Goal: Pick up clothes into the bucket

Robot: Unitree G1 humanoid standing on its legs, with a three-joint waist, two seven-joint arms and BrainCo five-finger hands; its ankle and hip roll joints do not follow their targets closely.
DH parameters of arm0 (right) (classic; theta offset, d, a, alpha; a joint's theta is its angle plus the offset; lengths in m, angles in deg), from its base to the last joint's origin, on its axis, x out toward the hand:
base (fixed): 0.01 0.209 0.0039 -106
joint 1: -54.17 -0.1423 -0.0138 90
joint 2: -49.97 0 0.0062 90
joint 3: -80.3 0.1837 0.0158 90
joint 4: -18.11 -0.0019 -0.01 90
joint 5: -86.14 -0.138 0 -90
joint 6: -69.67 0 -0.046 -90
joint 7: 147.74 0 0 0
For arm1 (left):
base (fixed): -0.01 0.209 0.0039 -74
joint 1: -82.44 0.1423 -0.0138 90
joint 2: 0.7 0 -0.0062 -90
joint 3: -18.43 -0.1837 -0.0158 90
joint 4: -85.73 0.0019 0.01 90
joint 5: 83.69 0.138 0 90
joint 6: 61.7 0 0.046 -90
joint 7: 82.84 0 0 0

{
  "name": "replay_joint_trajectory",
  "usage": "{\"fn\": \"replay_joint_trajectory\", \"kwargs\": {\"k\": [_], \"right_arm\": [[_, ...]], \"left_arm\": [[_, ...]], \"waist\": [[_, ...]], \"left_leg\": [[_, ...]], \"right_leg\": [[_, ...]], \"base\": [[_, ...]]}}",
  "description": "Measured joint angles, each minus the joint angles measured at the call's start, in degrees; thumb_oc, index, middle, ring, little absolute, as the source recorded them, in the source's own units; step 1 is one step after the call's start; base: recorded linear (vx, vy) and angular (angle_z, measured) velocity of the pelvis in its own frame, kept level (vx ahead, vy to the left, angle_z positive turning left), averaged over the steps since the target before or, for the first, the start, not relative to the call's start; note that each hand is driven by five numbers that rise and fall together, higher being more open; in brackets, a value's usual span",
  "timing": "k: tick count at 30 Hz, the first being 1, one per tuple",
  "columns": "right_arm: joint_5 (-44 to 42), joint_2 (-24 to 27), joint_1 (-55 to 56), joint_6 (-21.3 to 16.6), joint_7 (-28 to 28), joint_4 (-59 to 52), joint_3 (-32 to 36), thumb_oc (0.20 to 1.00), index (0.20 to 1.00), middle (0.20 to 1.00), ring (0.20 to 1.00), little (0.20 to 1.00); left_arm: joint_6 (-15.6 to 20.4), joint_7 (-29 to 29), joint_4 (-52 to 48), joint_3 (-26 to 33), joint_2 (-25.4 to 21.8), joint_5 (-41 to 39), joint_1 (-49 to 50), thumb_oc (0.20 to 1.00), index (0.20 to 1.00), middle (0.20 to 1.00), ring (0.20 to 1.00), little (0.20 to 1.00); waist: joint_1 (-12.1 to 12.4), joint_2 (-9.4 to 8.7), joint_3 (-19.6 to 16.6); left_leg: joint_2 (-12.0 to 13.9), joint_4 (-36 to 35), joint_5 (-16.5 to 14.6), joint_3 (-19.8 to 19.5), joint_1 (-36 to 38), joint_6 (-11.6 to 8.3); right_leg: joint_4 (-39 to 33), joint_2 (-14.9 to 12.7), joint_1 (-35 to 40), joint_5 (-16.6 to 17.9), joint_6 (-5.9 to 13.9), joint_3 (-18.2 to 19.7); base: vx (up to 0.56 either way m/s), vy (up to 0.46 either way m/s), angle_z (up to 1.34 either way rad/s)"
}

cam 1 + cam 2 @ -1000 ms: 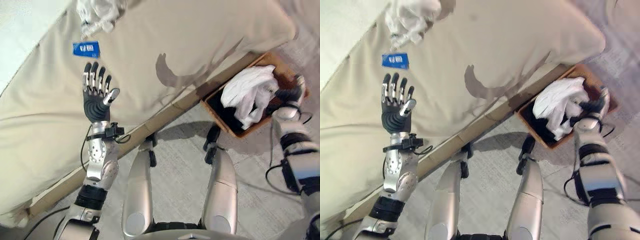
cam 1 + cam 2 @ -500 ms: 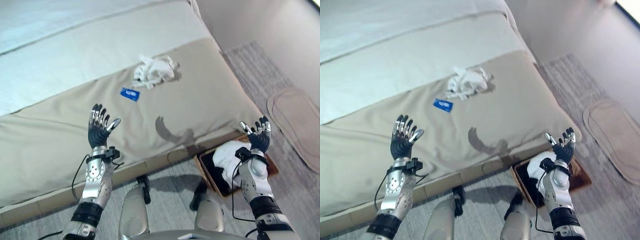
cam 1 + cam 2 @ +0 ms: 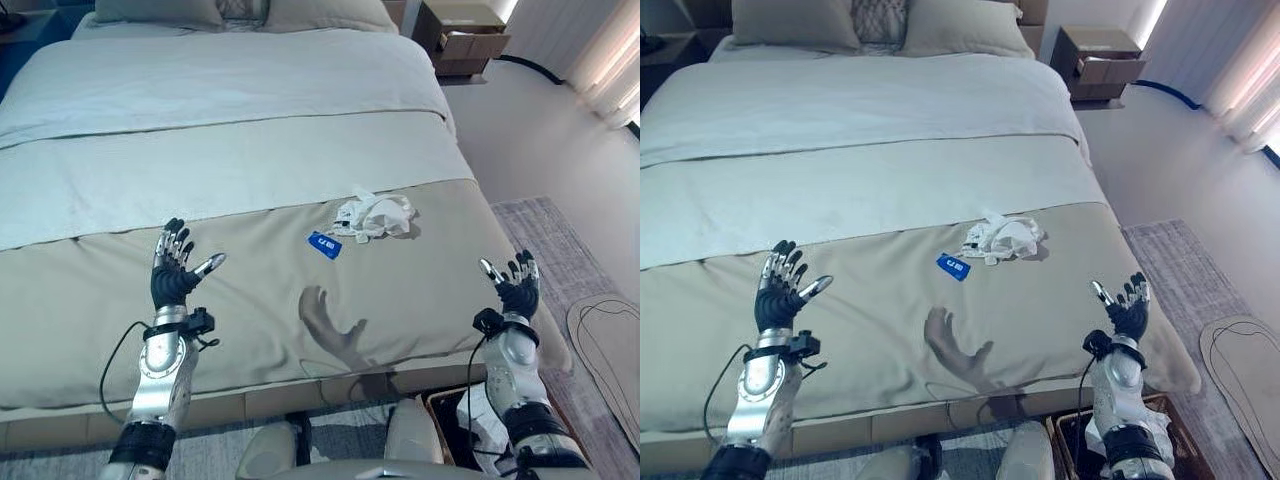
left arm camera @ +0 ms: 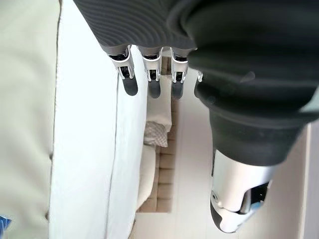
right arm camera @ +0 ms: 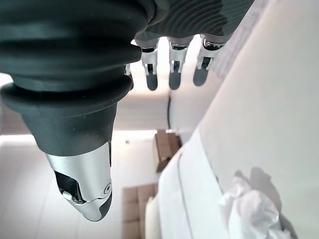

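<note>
Both robot hands, left (image 3: 172, 279) & right (image 3: 518, 292), spread, empty.

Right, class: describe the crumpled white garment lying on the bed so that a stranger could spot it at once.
Start at the large bed and find the beige blanket across its foot end. Near that blanket's upper edge, toward the robot's right, lies the crumpled white garment. A small flat blue card lies beside it; the garment is white, rumpled and bigger.

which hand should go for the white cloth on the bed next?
Probably right. The white cloth lies toward the robot's right side of the bed, nearer the right hand than the left hand. Both are open and empty, and the bucket sits below the right arm.
</note>
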Motion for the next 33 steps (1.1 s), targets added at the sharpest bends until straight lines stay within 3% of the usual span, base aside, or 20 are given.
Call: {"fn": "replay_joint_trajectory", "kwargs": {"k": [1,3,6,7,8,9,12,16,21,25,29,33], "right_arm": [[0.00,0.86,0.49,0.01,0.44,0.15,0.18,1.000,1.000,1.000,1.000,1.000],[-0.08,0.88,0.71,0.01,0.69,0.17,0.98,1.000,1.000,1.000,1.000,1.000],[-0.34,1.01,1.57,0.01,0.60,0.45,2.08,1.000,1.000,1.000,1.000,1.000],[-0.42,0.95,2.76,-0.01,0.52,0.56,2.70,1.000,1.000,1.000,1.000,1.000],[-0.48,0.86,3.59,-0.01,0.52,0.60,3.01,1.000,1.000,1.000,1.000,1.000],[-0.56,1.34,3.21,0.03,0.48,1.31,3.18,1.000,1.000,1.000,1.000,1.000],[-0.53,1.81,1.94,0.02,0.41,1.20,3.14,1.000,1.000,1.000,1.000,1.000],[-0.50,2.51,0.64,-0.01,0.13,0.28,3.18,1.000,1.000,1.000,1.000,1.000],[-0.31,3.29,-1.82,0.00,-0.65,0.14,2.81,1.000,1.000,1.000,1.000,1.000],[1.10,4.45,-8.32,-0.11,-1.85,-0.27,-1.00,1.000,1.000,1.000,1.000,1.000],[2.20,4.54,-12.77,-0.14,-2.90,-0.25,-4.35,1.000,1.000,1.000,1.000,1.000],[2.44,4.49,-14.77,-0.17,-2.91,-0.39,-6.25,1.000,1.000,1.000,1.000,1.000]], "left_arm": [[0.03,-0.16,-0.07,0.02,0.69,0.03,-0.36,1.000,1.000,1.000,1.000,1.000],[-0.17,-0.11,0.50,0.06,0.28,0.04,-1.76,1.000,1.000,1.000,1.000,1.000],[-0.29,-0.10,0.47,-0.37,0.47,2.87,-3.56,1.000,1.000,1.000,1.000,1.000],[-0.33,-0.07,0.35,-1.46,0.10,4.80,-4.45,1.000,1.000,1.000,1.000,1.000],[-0.36,-0.02,0.14,-2.18,-0.30,5.24,-5.05,1.000,1.000,1.000,1.000,1.000],[-0.57,0.14,-0.09,-2.49,0.49,6.32,-5.31,1.000,1.000,1.000,1.000,1.000],[-0.63,0.51,-1.26,-2.46,0.77,6.70,-4.90,1.000,1.000,1.000,1.000,1.000],[-0.83,1.03,-1.25,-2.73,0.71,6.76,-6.76,1.000,1.000,1.000,1.000,1.000],[-1.96,3.78,0.16,-6.32,-0.43,9.15,-13.69,1.000,1.000,1.000,1.000,1.000],[-2.53,9.37,3.51,-9.41,-3.49,18.48,-23.10,1.000,1.000,1.000,1.000,1.000],[-4.04,13.94,9.03,-14.15,-6.34,27.20,-33.97,1.000,1.000,1.000,1.000,1.000],[-6.81,17.56,13.08,-15.24,-10.19,33.53,-40.50,1.000,1.000,1.000,1.000,1.000]], "waist": [[-0.36,1.33,0.25],[-0.80,0.91,0.87],[-3.15,0.73,1.52],[-3.74,-0.05,1.38],[-3.72,-1.34,1.50],[-3.72,-0.58,2.29],[-3.95,1.47,2.70],[-5.42,1.65,2.75],[-6.41,1.91,2.74],[-7.61,2.74,3.27],[-8.21,2.69,7.10],[-8.99,2.40,11.44]], "left_leg": [[0.91,-0.31,0.24,-2.00,-0.69,0.61],[1.13,-1.44,1.27,-3.54,-0.84,0.63],[1.33,-2.36,1.79,-6.18,-0.35,-0.11],[0.94,-3.27,2.65,-7.53,0.32,-2.91],[0.23,-4.07,3.10,-7.60,1.28,-3.90],[1.12,-4.37,3.48,-7.86,1.66,-5.23],[4.48,-5.12,3.31,-7.27,1.61,-6.74],[6.22,-6.27,3.86,-7.24,1.06,-7.60],[5.38,-6.73,4.17,-5.85,-0.46,-8.10],[3.25,-4.98,4.18,-3.10,-6.51,-8.07],[1.39,-1.78,4.41,-1.78,-13.74,-7.74],[1.23,-0.06,4.54,-1.52,-18.76,-7.54]], "right_leg": [[-7.36,2.22,3.83,-0.13,1.01,5.09],[-14.18,4.03,6.05,0.77,0.88,7.43],[-22.54,5.46,9.46,4.09,-0.12,5.78],[-28.89,5.56,14.35,7.38,-0.43,5.05],[-30.14,5.19,16.56,8.48,-0.49,4.71],[-31.17,5.82,17.40,8.37,-1.18,3.81],[-30.93,9.17,16.40,7.91,-1.87,3.72],[-31.10,11.04,15.20,7.79,-2.36,3.59],[-30.14,10.15,12.50,7.87,-2.69,4.62],[-24.89,8.37,3.34,7.72,-2.39,7.47],[-20.37,6.63,-5.11,7.39,-1.93,9.23],[-17.60,6.61,-10.73,7.32,-1.84,9.73]], "base": [[0.16,-0.063,0.27],[0.22,-0.123,0.20],[0.17,-0.128,0.42],[0.15,-0.137,0.60],[0.14,-0.126,0.54],[0.13,-0.126,0.18],[0.12,-0.120,-0.13],[0.06,-0.041,-0.07],[-0.05,0.029,-0.10],[-0.13,0.031,-0.25],[-0.09,-0.006,-0.09],[-0.05,-0.022,0.00]]}}
